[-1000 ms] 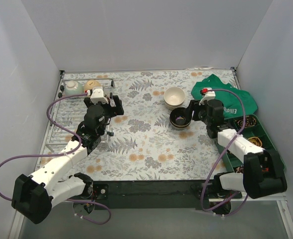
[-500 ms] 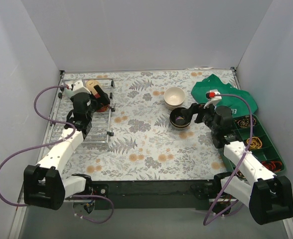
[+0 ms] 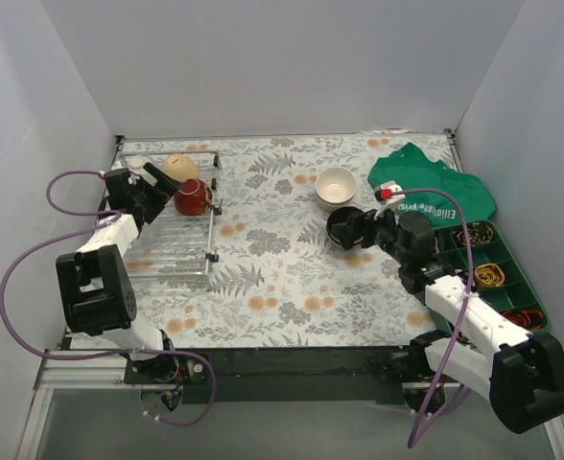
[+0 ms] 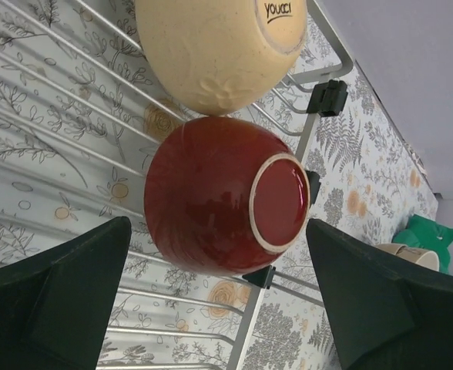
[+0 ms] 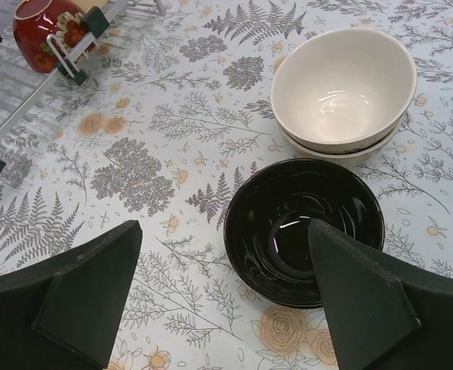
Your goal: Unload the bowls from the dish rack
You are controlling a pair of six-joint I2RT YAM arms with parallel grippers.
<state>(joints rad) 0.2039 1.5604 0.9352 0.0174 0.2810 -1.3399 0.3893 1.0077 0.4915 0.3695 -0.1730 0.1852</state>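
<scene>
- At the left side of the table, the dish rack carries a red bowl. It lies on its side against the rack's right edge rail, with its foot ring facing the left wrist camera.
- Directly behind it lies a tan bowl, also tipped. The frame edge cuts off its upper part, and the two bowls meet in view.
- A pale bowl sits at the rack's far-left corner. It is mostly hidden behind the left arm, and its colour is hard to judge.
- Left gripper: fingers spread wide, nothing held. The red bowl is ahead of the gap, and no contact shows.
- Right gripper: fingers spread wide, nothing held.
- A black bowl stands upright on the table, off the rack. The right finger covers its near rim, so contact cannot be determined.
- A cream bowl is nested in a second bowl, of which only the rim shows. The pair stands just beyond the black bowl.
- A green cloth and a green compartment tray occupy the right side. The right arm overlaps the tray, and its contents are too small to identify.
</scene>
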